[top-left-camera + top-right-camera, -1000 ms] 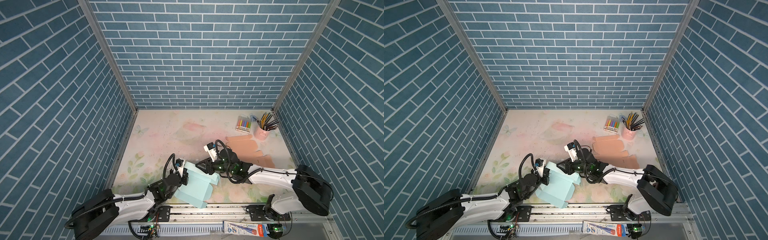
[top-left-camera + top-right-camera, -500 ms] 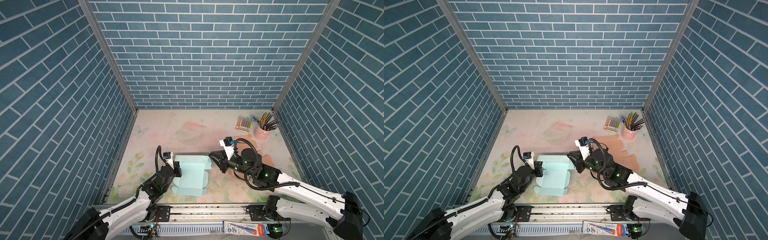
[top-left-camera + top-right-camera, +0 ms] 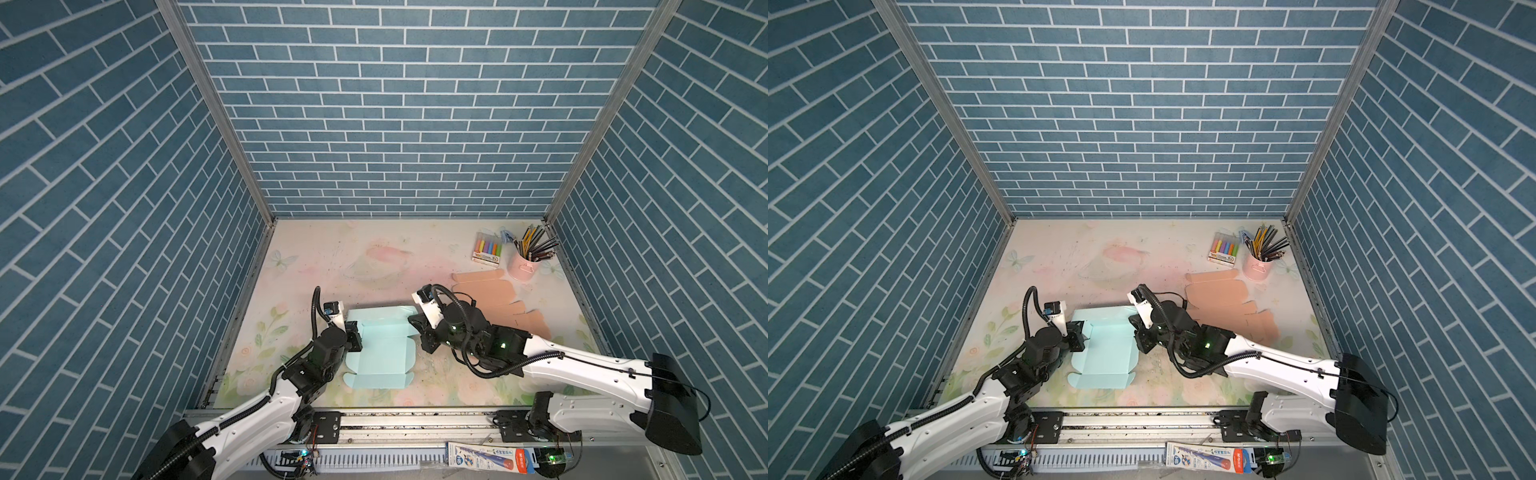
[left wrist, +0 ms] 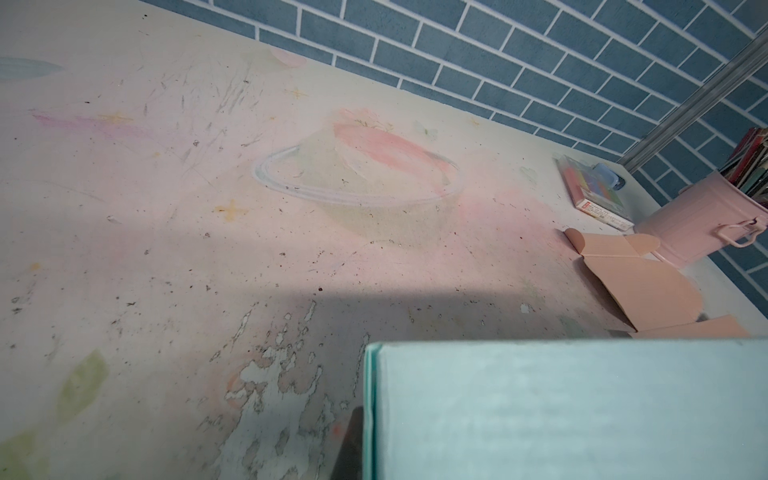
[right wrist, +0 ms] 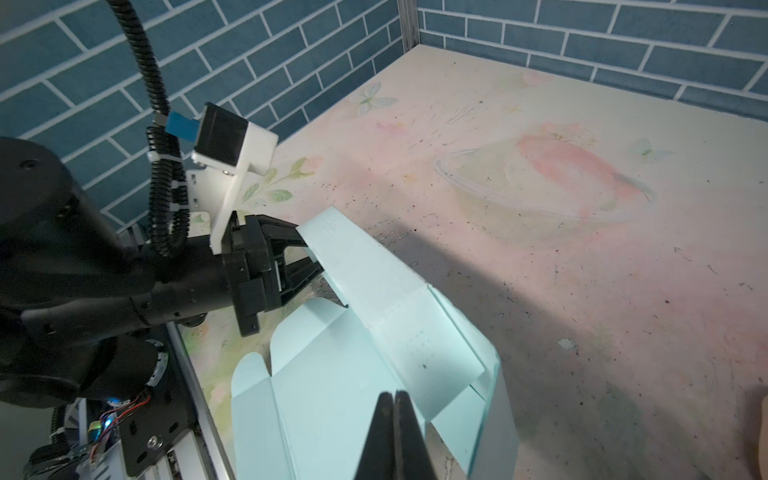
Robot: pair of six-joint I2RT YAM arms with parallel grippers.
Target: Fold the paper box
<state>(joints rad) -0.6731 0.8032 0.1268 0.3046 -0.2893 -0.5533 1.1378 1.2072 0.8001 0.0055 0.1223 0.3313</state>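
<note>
Mint card, the paper box (image 3: 382, 353) lies near the front of the bench (image 3: 374, 249), its rear wall (image 5: 374, 282) raised because the left pincer (image 5: 309, 255) is nipped onto one end, the right pincer (image 5: 392, 405) pressed fully together by the other (gripping paper? unclear).

Pale-teal paper box (image 3: 380, 353), floral pastel tabletop (image 3: 332, 257)

Bright, even overhead light fills both top views, sharp throughout; the blue brick-patterned walls (image 3: 104, 208) splay toward the edges. In both wrist views a broad grey shadow crosses the pastel floral bench (image 4: 291, 316) — and in the left wrist view the pale turquoise paper box (image 4: 540, 415) blurs close up.
</note>
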